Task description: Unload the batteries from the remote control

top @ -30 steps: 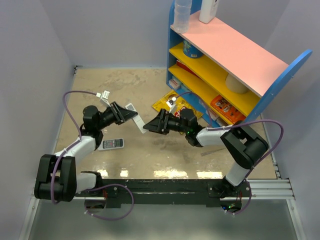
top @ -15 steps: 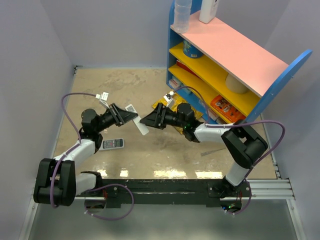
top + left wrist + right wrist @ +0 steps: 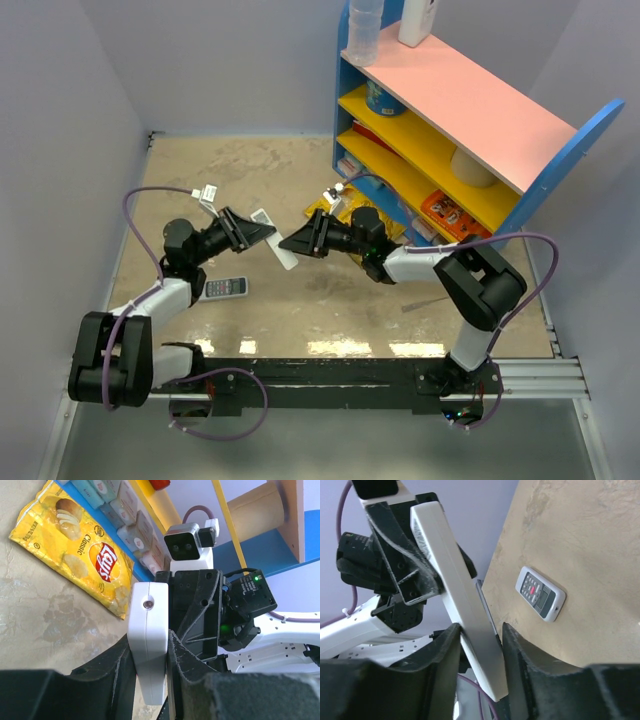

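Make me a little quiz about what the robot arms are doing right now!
1. True or false: the left tool grips the white remote in the air, off the table.
2. What lies on the table by the shelf? A chip bag, B apple, C cup.
3. How many remotes are in view?
Key: 1 true; 2 A; 3 two, since a small remote lies on the table.

I see a robotics lab cell: plain lavender walls (image 3: 60,120) box in the table (image 3: 250,170). A painted shelf (image 3: 470,95) of snacks (image 3: 450,212) stands staged, like a mock shop.
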`<state>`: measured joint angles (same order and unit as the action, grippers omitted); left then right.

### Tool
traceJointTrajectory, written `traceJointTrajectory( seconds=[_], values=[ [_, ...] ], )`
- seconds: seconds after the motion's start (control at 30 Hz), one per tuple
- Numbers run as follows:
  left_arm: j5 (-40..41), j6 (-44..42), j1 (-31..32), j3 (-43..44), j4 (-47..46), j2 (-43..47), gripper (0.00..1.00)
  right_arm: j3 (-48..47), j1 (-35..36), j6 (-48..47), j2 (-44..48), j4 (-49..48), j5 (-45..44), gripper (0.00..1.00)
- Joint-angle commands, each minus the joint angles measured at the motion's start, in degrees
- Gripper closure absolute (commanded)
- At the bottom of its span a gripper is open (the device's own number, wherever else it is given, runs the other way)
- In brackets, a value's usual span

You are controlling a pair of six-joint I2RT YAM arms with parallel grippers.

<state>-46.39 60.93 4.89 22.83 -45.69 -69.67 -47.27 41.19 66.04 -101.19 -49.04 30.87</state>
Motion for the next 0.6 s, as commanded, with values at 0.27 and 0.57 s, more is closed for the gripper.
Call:
traceJointTrajectory(
  seconds=[0.27,0.57],
  values=[
    [1.0,-1.3,0.1,2.0,-4.1,-1.7,1.0,3.2,0.6,-2.8,-1.6,-2.1,2.8,0.78],
    [2.2,-2.3,0.1,2.7,-2.7,-2.0,1.0,4.6,0.7,-4.3,-0.2,0.2,2.2,0.7]
  ],
)
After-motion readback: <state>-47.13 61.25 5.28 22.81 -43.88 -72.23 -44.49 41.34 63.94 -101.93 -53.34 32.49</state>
